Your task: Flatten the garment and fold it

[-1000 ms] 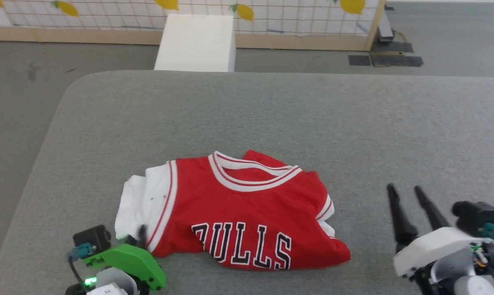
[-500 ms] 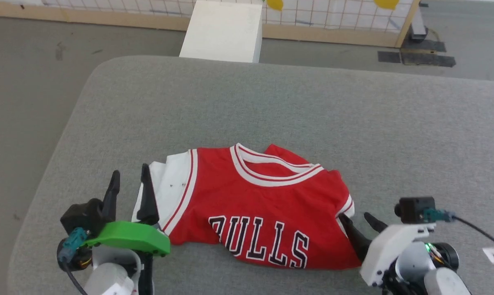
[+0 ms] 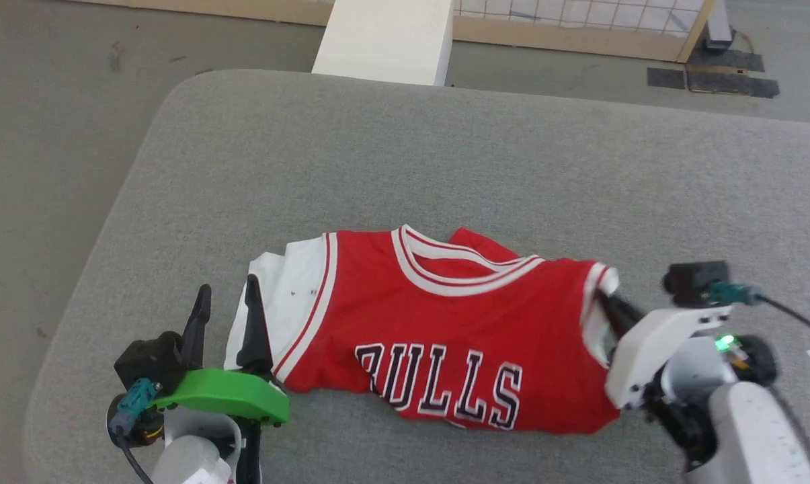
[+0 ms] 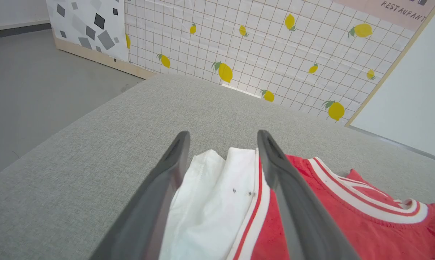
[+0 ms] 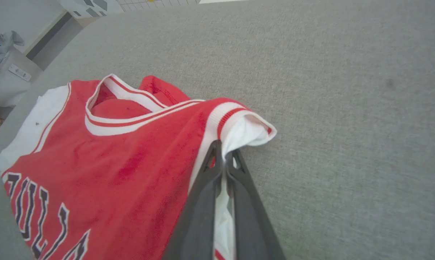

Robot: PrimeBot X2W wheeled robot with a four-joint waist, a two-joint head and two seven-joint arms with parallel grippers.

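Most of the job is left, I judge: the garment [image 3: 445,336] lies bunched on the grey padded table [image 3: 378,148], near its front edge, chest lettering up, its lower body seemingly rucked under, and no fold has been made. The right gripper [image 5: 221,150] is pinched together on the right sleeve [image 5: 248,133] just below its striped cuff [image 5: 226,117], holding that edge a little raised off the table; this looks like the start of drawing the sleeve outward. The left gripper [image 4: 223,134] has its fingers spread wide, the white left sleeve [image 4: 210,202] showing between them, and it grips nothing; whether the tips touch the cloth I cannot tell. To do yet: take hold on the left, pull both sides apart, spread the body flat, smooth the creases, then fold it up neatly
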